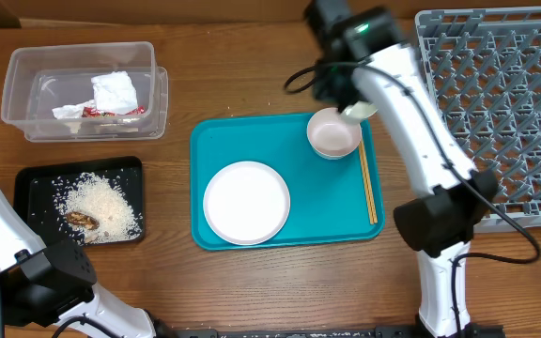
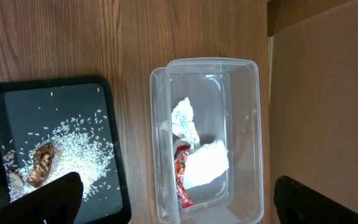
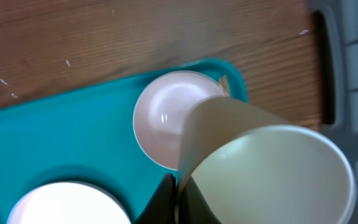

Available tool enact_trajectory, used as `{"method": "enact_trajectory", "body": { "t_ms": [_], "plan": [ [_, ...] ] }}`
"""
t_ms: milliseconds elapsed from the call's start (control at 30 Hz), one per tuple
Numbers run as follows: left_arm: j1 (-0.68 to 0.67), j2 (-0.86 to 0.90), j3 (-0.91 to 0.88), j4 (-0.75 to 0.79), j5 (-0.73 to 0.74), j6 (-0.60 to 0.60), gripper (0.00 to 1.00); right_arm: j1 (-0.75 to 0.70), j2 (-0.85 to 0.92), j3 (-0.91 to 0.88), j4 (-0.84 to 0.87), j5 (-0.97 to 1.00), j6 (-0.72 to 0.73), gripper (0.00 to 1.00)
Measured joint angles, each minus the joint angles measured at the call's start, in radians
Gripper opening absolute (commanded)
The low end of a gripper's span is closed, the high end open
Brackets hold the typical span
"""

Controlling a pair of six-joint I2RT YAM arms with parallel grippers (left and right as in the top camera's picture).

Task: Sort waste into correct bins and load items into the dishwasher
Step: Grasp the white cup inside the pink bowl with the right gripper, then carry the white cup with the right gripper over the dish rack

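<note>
My right gripper (image 3: pixel 178 180) is shut on the rim of a pale cream bowl (image 3: pixel 272 174), held tilted just above a small white bowl (image 3: pixel 163 121) on the teal tray. From overhead the held bowl (image 1: pixel 361 112) hangs at the white bowl's (image 1: pixel 332 136) far right edge. A white plate (image 1: pixel 246 202) and chopsticks (image 1: pixel 368 183) lie on the tray. The grey dish rack (image 1: pixel 496 103) stands to the right. My left gripper (image 2: pixel 179 208) is open above the clear tub (image 2: pixel 247 124), which holds the napkin (image 2: pixel 207 163) and red wrapper (image 2: pixel 182 180). Rice (image 2: pixel 79 146) and a brown scrap (image 2: pixel 41 163) lie in the black tray (image 2: pixel 17 106).
The teal serving tray (image 1: pixel 336 216) lies mid-table between the bins and the rack. The clear tub (image 1: pixel 26 70) sits at the back left with the black tray (image 1: pixel 36 183) in front of it. A cardboard surface (image 2: pixel 322 93) borders the tub.
</note>
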Motion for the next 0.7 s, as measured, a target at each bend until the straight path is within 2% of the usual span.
{"method": "enact_trajectory", "body": {
  "t_ms": [200, 400, 700],
  "plan": [
    [0.0, 0.0, 0.0, 0.0, 0.0, 0.0, 1.0, -0.196, 0.0, 0.257, -0.033, -0.054, -0.08, 0.04],
    [0.0, 0.0, 0.0, 0.0, 0.0, 0.0, 1.0, -0.471, 0.0, 0.3, 0.046, -0.199, -0.203, 0.04],
    [0.0, 0.0, 0.0, 0.0, 0.0, 0.0, 1.0, -0.866, 0.017, 0.301, 0.397, -0.579, -0.311, 0.04]
  ]
}}
